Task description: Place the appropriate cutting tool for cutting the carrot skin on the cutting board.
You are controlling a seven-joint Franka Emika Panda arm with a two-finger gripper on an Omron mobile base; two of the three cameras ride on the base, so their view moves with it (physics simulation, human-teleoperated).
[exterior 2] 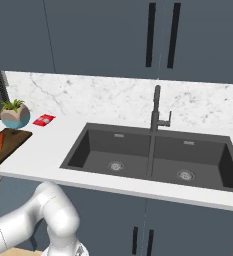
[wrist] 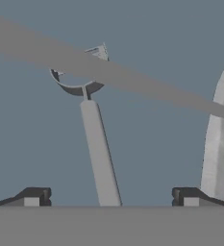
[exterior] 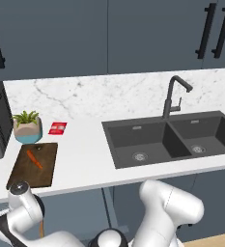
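Lying between the released end effector [wrist: 111, 198] fingertips, peeler [wrist: 95, 134], handle toward camera

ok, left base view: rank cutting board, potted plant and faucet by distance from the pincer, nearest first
1. cutting board: front left of the counter, right by the arm's end that carries the pincer.
2. potted plant: just behind the board.
3. faucet: far to the right.

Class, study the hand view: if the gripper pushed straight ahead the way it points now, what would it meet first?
Most likely the peeler: its slim handle runs up between the open gripper fingertips towards the rounded head. The knife blade lies off to one side. Depth is unclear.
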